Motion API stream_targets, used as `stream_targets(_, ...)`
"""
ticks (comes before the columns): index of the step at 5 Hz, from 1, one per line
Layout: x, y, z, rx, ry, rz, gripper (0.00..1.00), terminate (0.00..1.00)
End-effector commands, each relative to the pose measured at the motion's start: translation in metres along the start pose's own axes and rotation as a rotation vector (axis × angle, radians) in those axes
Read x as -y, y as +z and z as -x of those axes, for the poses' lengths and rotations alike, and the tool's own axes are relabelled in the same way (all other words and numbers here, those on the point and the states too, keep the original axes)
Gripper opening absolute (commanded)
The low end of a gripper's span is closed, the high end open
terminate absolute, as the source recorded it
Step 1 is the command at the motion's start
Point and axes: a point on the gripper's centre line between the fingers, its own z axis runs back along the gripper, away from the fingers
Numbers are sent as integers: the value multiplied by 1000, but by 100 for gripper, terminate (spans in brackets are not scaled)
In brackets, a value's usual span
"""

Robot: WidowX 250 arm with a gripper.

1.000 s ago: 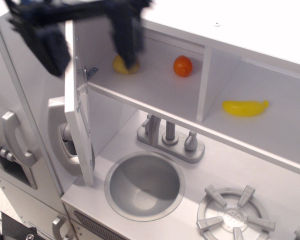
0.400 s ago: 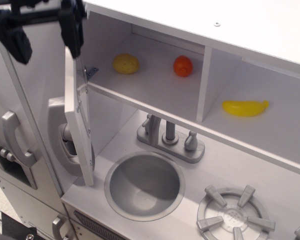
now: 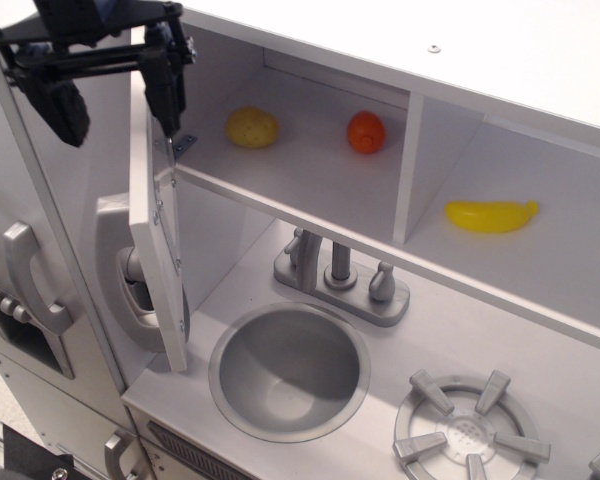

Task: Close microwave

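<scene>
The gripper [image 3: 115, 95] has come out of the shelf to 10 o'clock, fingers apart astride the microwave [image 3: 158, 250] door's top edge; door remains open.

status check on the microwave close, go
gripper open, fingers straddling top edge of microwave door. door wide open, edge-on to camera. lemon and orange sit deep on shelf, clear of swing.

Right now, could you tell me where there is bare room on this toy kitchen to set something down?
The right shelf compartment is bare right of the banana. There is shelf floor between the lemon and the orange. The counter between faucet and burner is bare. It is crowded by the open microwave door, under the gripper.
</scene>
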Motion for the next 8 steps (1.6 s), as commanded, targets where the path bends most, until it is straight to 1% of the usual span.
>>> stream_targets(1,23,-16,-12,50,15,-12,100,0)
stream_targets(2,40,-19,-12,82,-1,-19,100,0)
stream_targets(3,68,-11,-8,42,0,19,100,0)
stream_targets(4,94,1,1,42,-22,55,100,0)
stream_targets(5,119,29,21,43,-58,130,100,0)
stream_targets(6,123,60,61,7,-127,194,100,0)
stream_targets(7,94,49,89,-11,-197,119,100,0)
stream_targets(8,59,25,99,-20,-234,52,100,0)
